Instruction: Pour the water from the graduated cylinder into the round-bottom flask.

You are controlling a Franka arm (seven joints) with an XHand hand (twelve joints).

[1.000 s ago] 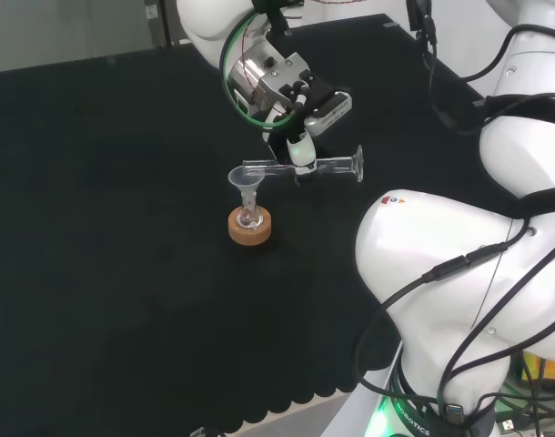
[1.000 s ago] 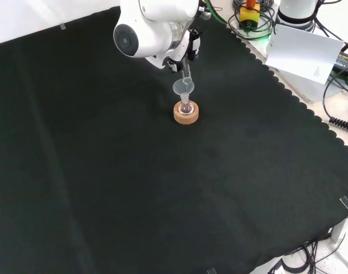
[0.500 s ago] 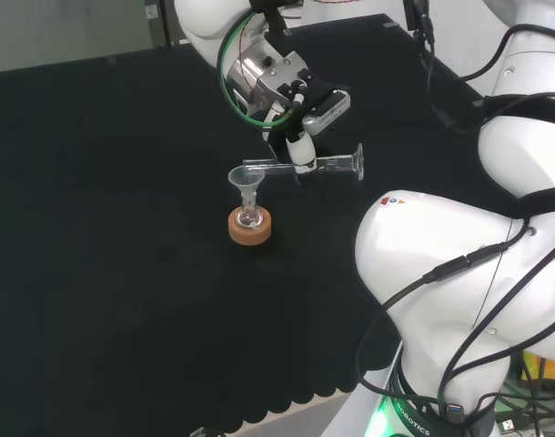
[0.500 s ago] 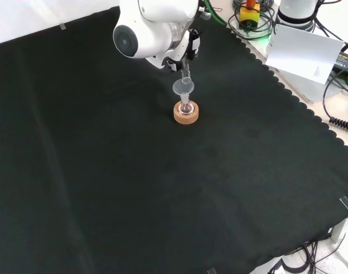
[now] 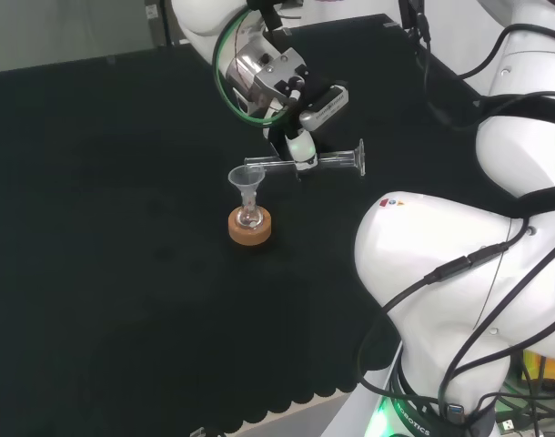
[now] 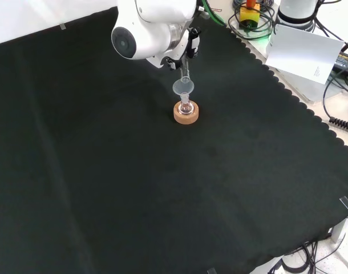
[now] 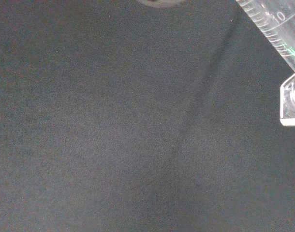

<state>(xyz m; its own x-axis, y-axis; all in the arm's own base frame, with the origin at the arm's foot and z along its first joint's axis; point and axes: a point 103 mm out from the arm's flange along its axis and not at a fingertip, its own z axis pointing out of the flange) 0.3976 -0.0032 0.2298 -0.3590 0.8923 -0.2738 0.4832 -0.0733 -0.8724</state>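
Head view: one graduated cylinder (image 5: 309,163), one clear funnel (image 5: 247,179), one small round-bottom flask (image 5: 250,217), one cork ring stand (image 5: 249,226). The hand (image 5: 300,146) has its fingers curled round the cylinder's middle and holds it lying almost level in the air, foot to the right, mouth to the left, just above and beside the funnel's right rim. The funnel sits in the flask's neck; the flask sits in the cork ring on the black cloth (image 5: 105,228). Cloth bare on every side of the stand: wide room to the left and toward the near scalloped edge. To the right, the arm's white links (image 5: 459,273) stand well apart from the stand.

Front view: one funnel (image 6: 183,87), one flask (image 6: 186,106), one cork ring (image 6: 186,112), stacked as above, in the upper middle of the cloth (image 6: 134,188). The cylinder (image 6: 185,71) comes down from under a big white link (image 6: 148,28) to the funnel's far rim. The hand's fingers (image 6: 191,48) are mostly hidden there. Open cloth left, right and below; the scalloped right edge lies well apart.

Wrist view: the cylinder's graduated barrel and foot (image 7: 288,104) at one corner, over bare cloth (image 7: 128,135). Whether water remains inside, I cannot tell.
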